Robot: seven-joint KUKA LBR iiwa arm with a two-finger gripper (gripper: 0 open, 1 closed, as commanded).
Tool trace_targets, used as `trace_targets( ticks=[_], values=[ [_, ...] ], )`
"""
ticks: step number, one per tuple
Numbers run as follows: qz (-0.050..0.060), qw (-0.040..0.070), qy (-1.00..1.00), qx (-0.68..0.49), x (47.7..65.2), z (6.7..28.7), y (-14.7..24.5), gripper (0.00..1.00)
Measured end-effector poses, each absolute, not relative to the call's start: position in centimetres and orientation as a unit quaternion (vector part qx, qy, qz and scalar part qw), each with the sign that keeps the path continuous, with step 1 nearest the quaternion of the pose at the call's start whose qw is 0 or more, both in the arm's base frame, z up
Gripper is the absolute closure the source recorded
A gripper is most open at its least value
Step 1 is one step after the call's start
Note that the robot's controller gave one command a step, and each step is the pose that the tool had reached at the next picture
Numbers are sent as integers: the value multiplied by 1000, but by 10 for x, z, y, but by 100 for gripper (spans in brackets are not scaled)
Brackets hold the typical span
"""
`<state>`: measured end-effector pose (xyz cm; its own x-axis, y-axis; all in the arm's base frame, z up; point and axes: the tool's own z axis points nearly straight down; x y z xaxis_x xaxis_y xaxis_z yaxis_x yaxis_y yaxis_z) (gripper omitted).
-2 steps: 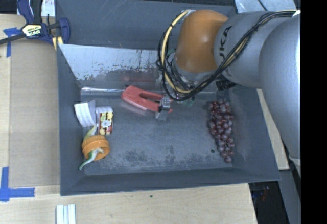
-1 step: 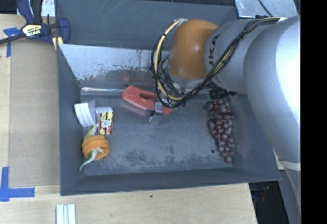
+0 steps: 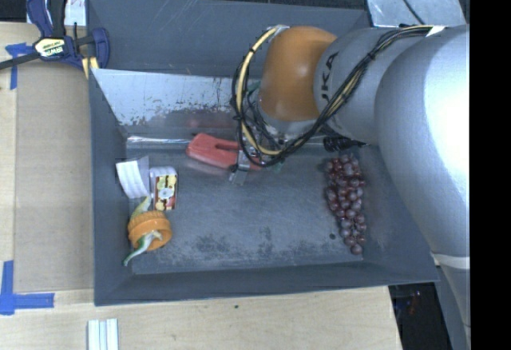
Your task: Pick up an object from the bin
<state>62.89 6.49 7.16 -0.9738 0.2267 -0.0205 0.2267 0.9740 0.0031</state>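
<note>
A flat red block [image 3: 211, 150] lies near the back wall of the bin, about mid-width. My gripper [image 3: 241, 169] hangs low right at the block's right end, largely hidden under the arm's orange cover. A bunch of dark purple grapes [image 3: 346, 200] lies to the gripper's right along the bin's right side.
At the bin's left lie a white folded paper piece [image 3: 132, 177], a small printed carton [image 3: 164, 188] and an orange toy with a green stem [image 3: 148, 233]. The arm covers the bin's upper right. The floor in the middle front is bare grey metal.
</note>
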Motion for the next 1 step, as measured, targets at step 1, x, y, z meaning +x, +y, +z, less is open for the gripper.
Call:
trace_targets(
  ticks=[1],
  values=[
    [0,10,993,114,629,72,65,100]
  ],
)
